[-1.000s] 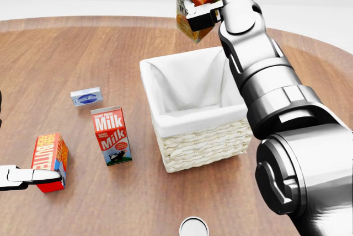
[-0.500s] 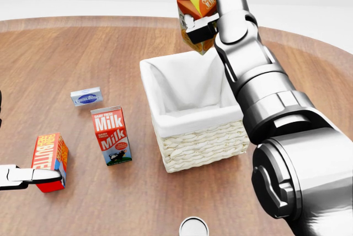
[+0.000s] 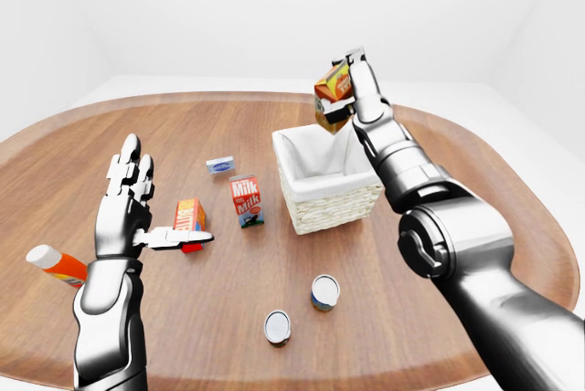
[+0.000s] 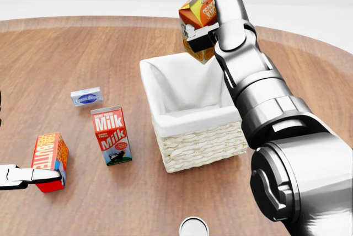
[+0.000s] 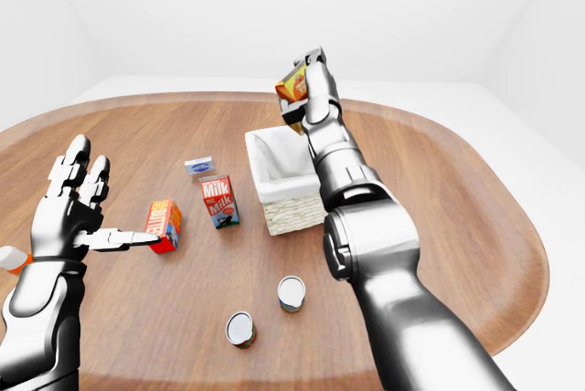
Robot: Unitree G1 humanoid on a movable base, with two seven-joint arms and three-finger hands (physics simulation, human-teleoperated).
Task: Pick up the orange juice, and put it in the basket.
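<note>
Wood: brown table [image 3: 274, 126], rounded at its ends, carrying everything in sight.
Orange juice: the orange juice carton [image 4: 197, 22] is up in the air, tilted, over the top edge of the basket in the head view (not touching the rim, as far as the head view shows).
Right hand: the right hand [image 4: 216, 23] is clamped on the carton, fingers closed round its side, the silver arm reaching up from the lower right of the head view.
Basket: the wicker basket [image 4: 205, 149] with a white cloth lining stands on the table just below the carton; nothing shows inside it.
Left hand: the left hand [image 3: 128, 204] is raised over the left part of the table, fingers spread apart and pointing up, thumb [image 3: 174, 238] stretched out toward the butter box; it grips nothing.
Butter box: a red and orange butter box [image 4: 51, 161] stands just beside that thumb tip (touching or not, I cannot tell).
Milk: the milk carton [image 4: 111, 135] stands upright between the butter box and the basket.
Small box: a pale blue and white small box [image 4: 86, 96] lies flat, above the milk in the head view.
Cans: two cans [image 3: 324, 291] [image 3: 277, 326] sit near the bottom of the left-eye view, close together.
Tube: an orange and white tube [image 3: 57, 265] lies at the far left, partly hidden behind the left forearm.
</note>
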